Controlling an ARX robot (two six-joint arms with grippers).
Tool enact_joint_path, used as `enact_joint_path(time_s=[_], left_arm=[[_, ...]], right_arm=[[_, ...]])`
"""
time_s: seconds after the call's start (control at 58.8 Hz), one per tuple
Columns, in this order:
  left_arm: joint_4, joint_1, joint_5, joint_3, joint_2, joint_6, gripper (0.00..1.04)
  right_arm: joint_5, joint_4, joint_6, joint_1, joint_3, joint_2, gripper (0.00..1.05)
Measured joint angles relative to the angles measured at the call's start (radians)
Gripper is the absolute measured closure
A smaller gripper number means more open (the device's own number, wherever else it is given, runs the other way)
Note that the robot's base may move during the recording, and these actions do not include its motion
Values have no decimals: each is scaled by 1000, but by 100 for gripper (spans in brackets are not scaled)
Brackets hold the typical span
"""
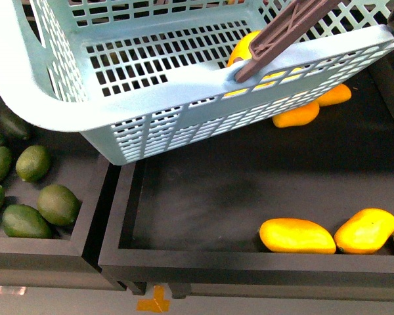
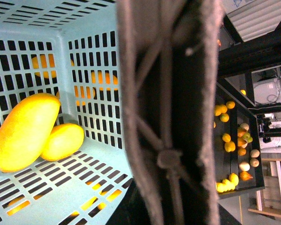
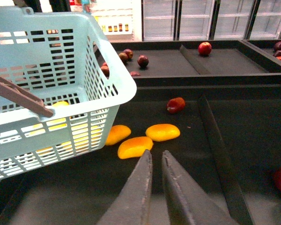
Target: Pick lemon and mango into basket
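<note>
Basket [image 1: 151, 125], pale aqua and slotted, hangs tilted above the black display trays [image 1: 184, 252], its brown handle [image 1: 289, 33] angled up toward the top right of the front view. The left wrist view shows 2 yellow fruits lying side by side and touching on the basket floor against a slotted wall: a long mango [image 2: 24, 131] and a shorter, rounder lemon [image 2: 63, 140]. On that evidence both picks look done, leaving at most the carrying or setting down of the basket.

The handle fills the middle of the left wrist view at very close range, which suggests the left gripper is clamped on it, though its fingers are not visible and the grip cannot be told for certain. The right gripper [image 3: 155, 161] hovers over the dark tray with its jaws nearly together and nothing between them.

More mangoes [image 1: 297, 236] lie at the tray's near edge, others [image 3: 147, 138] beside the basket. Dark green fruits [image 1: 33, 163] fill the neighbouring tray.
</note>
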State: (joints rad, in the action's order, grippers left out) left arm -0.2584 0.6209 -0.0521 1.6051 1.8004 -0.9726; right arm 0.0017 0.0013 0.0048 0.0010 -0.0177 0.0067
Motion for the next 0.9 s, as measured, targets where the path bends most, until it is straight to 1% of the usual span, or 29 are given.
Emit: enact_joint_path(time_s=[0.119, 0.187, 0.221, 0.238, 0.272, 0.408, 0.459, 0.595, 0.901], left_arm=[[0, 0, 0, 0, 0, 0, 100], [0, 0, -1, 0, 0, 0, 100], [0, 0, -1, 0, 0, 0, 100], [0, 0, -1, 0, 0, 0, 100], [0, 0, -1, 0, 0, 0, 100], [0, 0, 0, 0, 0, 0, 100], [0, 10, -4, 0, 0, 1, 100], [0, 13, -27, 0, 0, -12, 100], [0, 6, -2, 0, 0, -7, 100]], right_arm=[[0, 0, 0, 0, 0, 0, 61], [0, 0, 0, 0, 0, 0, 47], [0, 0, 0, 0, 0, -1, 39], [0, 0, 0, 0, 0, -1, 37], [0, 0, 0, 0, 0, -1, 30], [2, 0, 0, 0, 0, -1, 7], [2, 0, 0, 0, 0, -1, 9], [2, -1, 0, 0, 0, -2, 9], [1, -2, 0, 0, 0, -4, 9]])
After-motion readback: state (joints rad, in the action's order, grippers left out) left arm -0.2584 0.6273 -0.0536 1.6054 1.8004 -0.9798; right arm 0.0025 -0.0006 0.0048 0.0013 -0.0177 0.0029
